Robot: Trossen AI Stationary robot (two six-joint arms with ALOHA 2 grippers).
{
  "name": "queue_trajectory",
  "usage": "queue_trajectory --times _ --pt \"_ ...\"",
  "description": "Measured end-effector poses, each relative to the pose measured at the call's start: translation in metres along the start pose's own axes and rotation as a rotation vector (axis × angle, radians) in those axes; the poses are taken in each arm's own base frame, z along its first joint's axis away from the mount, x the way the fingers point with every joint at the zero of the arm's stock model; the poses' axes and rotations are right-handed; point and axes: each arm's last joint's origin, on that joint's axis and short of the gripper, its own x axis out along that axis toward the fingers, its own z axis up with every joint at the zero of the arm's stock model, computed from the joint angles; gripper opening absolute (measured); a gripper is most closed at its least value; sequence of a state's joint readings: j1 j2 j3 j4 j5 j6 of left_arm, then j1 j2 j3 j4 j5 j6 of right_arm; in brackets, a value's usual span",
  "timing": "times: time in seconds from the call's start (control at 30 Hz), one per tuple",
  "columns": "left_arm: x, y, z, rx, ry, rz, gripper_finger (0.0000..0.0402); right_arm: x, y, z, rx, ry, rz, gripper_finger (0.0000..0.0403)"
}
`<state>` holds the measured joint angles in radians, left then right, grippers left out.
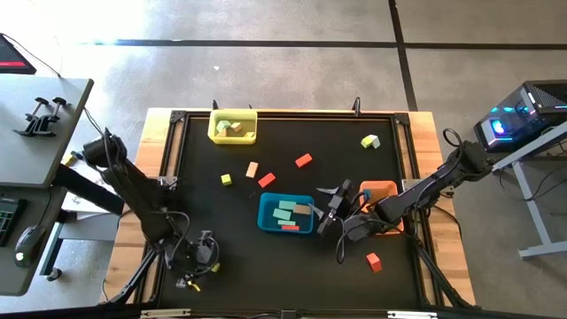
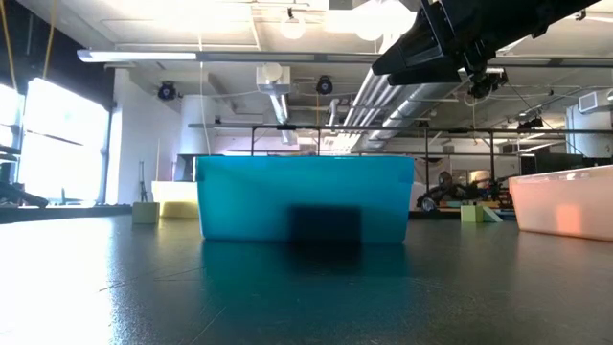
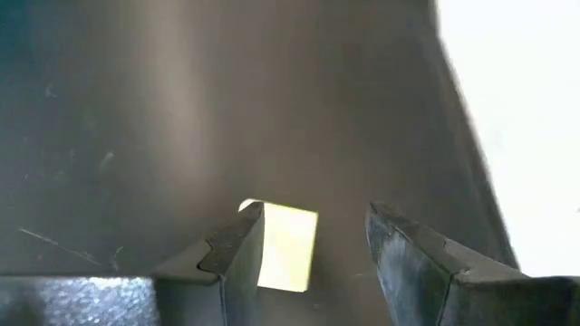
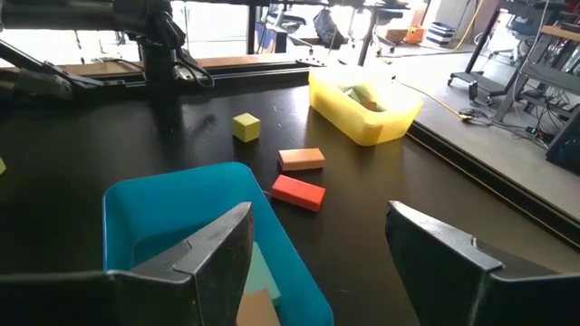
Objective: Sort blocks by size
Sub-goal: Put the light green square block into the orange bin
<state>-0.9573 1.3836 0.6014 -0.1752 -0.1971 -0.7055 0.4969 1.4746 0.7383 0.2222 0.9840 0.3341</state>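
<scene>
A lab or workshop: exposed ceiling ducts [image 2: 287, 91], concrete floor [image 1: 292, 75], computer tower [image 1: 523, 120].

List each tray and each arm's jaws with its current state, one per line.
Yellow plastic tray: holds a few blocks.
Blue plastic tray: holds several flat blocks.
Orange plastic tray: contents hidden by the arm.
Left gripper: jaws open, low over a yellow block.
Right gripper: jaws open, empty, at the blue tray's edge.

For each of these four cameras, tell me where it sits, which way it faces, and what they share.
High: overhead, straight down; both arms over the black table.
Low: table-top height, level at the blue tray; one arm overhead.
Left wrist: down past open fingers at a yellow block.
Right wrist: past open fingers, across the table.
Shared: blue tray in the low and right wrist views.
</scene>
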Motion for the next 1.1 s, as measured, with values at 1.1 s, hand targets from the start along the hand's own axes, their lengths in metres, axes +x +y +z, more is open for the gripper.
queue_trajectory --times 1.1 --pt "0.012 0.011 0.011 0.005 -0.030 0.025 0.0239 0.000 0.000 0.000 0.000 0.000 0.000 0.0245"
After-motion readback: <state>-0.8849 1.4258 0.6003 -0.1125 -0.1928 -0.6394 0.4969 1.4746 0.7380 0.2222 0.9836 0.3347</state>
